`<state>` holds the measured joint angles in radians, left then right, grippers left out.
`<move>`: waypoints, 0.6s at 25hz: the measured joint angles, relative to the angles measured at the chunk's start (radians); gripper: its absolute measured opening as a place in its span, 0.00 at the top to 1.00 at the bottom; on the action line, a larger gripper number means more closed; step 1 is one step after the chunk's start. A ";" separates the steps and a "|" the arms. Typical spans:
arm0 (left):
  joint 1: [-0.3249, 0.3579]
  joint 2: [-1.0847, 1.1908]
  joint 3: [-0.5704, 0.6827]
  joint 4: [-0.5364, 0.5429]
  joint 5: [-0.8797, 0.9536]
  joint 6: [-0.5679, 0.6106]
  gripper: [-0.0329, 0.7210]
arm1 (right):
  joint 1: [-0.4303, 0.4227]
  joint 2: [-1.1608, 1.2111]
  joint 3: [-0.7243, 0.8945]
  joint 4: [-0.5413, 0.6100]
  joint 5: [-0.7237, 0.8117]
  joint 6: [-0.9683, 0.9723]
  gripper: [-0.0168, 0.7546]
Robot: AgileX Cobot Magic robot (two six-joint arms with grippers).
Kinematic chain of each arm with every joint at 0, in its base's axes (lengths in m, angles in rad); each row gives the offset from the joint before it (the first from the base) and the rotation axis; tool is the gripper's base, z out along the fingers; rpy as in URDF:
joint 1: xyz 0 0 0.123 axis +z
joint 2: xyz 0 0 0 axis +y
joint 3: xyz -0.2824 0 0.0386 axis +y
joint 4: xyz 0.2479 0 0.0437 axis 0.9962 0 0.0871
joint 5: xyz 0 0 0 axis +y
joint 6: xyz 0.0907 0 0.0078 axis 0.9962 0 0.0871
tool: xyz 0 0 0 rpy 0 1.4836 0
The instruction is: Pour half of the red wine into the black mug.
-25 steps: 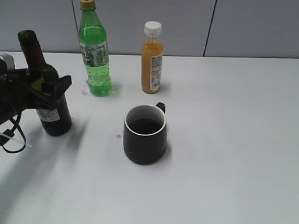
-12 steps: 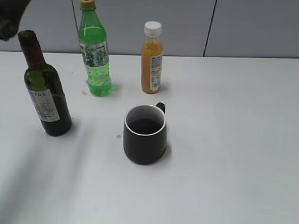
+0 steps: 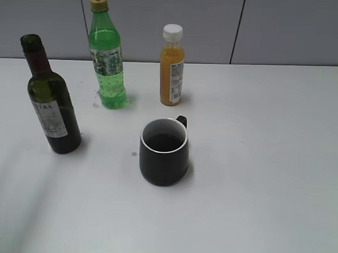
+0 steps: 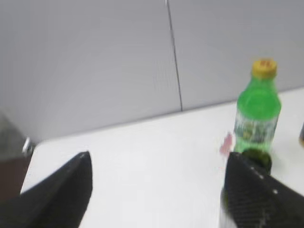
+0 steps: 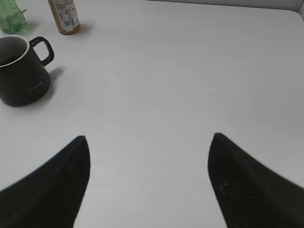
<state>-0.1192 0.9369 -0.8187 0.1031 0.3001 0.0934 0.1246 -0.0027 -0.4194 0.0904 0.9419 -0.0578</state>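
The dark green wine bottle (image 3: 50, 105) with a white-grey label stands upright and uncapped at the left of the table, with nothing holding it. Its open mouth (image 4: 257, 157) peeks out beside my left gripper's right finger. The black mug (image 3: 164, 152) stands mid-table with dark liquid inside; it also shows in the right wrist view (image 5: 23, 69). My left gripper (image 4: 156, 164) is open and empty, above and apart from the bottle. My right gripper (image 5: 149, 138) is open and empty, over bare table to the right of the mug. Neither gripper shows in the exterior view.
A bright green soda bottle (image 3: 107, 58) with a yellow cap and a small orange juice bottle (image 3: 172, 65) with a white cap stand at the back. A grey wall runs behind the white table (image 3: 267, 163). A small reddish spot (image 3: 134, 154) lies left of the mug.
My left gripper let go of the wine bottle, rose up and left the exterior view. The bottle stays upright where it stood. The mug has not moved.
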 joint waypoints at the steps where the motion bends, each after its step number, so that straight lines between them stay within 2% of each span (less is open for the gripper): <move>1: 0.000 0.000 -0.036 -0.001 0.129 -0.012 0.09 | 0.000 0.000 0.000 0.000 0.000 0.000 0.22; 3: 0.000 0.005 -0.110 -0.009 0.353 -0.064 0.10 | 0.000 0.000 0.000 0.000 0.000 0.000 0.22; 8: 0.001 -0.004 -0.170 -0.051 0.673 -0.107 0.11 | 0.000 0.000 0.000 0.000 0.000 0.000 0.22; 10: 0.001 -0.036 -0.153 -0.051 0.738 -0.109 0.12 | 0.000 0.000 0.000 0.000 0.000 0.000 0.22; 15: 0.001 -0.248 -0.030 -0.064 0.763 -0.157 0.13 | 0.000 0.000 0.000 0.000 0.000 0.000 0.22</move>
<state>-0.1181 0.6894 -0.8487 0.0390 1.0635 -0.0632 0.1246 -0.0027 -0.4194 0.0904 0.9419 -0.0577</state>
